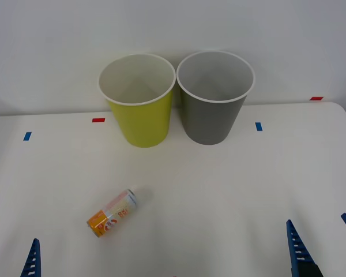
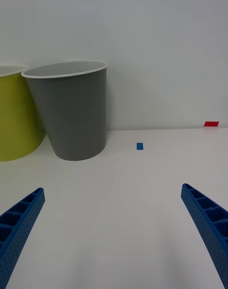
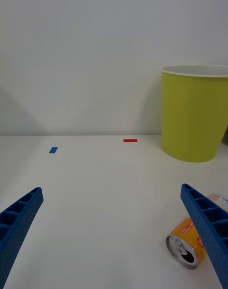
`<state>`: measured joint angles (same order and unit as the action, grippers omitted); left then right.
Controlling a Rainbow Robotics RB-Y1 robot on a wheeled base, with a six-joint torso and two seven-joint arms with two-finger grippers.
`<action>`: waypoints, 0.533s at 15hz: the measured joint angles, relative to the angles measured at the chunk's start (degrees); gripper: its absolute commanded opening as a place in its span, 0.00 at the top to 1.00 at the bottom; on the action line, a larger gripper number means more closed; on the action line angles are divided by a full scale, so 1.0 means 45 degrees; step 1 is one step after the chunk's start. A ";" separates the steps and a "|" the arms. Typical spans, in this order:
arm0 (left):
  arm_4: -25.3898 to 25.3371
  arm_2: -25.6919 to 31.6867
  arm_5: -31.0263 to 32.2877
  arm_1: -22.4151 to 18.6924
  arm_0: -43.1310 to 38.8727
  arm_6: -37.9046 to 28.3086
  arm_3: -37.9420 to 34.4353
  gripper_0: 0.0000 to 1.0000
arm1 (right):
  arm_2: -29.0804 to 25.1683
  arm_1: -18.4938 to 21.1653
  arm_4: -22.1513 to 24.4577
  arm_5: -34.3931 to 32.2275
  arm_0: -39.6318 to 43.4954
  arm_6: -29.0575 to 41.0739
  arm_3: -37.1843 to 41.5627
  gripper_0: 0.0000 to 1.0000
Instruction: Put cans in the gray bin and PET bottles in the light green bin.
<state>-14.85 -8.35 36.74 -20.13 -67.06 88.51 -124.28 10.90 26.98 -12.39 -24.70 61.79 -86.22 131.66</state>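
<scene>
The can (image 1: 112, 214) lies on its side on the white tabletop (image 1: 230, 190), well in front of the light green bin (image 1: 139, 104) and a little to its left, with its orange end toward the robot; the gray bin (image 1: 214, 99) stands just beside the green one, on its right. Both hands are open and empty, the left hand (image 3: 111, 237) raised and nearest the can, the right hand (image 2: 111, 237) raised off to the right of the gray bin and well apart from the can. The left hand should probably close across the can's round body, not its ends, so it cannot roll away, then carry it past the green bin to the gray one.
</scene>
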 measured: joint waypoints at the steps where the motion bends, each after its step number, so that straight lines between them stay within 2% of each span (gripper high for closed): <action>1: 0.0000 0.0000 0.0000 0.0000 0.0000 0.0000 0.0000 0.00 | 0.0000 0.0000 0.0000 0.0000 0.0000 0.0000 0.0000 0.00; 8: 0.0000 0.0000 0.0000 0.0000 0.0000 0.0000 0.0000 0.00 | 0.0000 0.0000 0.0000 0.0000 0.0000 0.0000 0.0000 0.00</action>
<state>-14.85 -8.35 36.74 -20.13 -67.06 88.51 -124.28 10.90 26.98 -12.39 -24.70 61.79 -86.22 131.66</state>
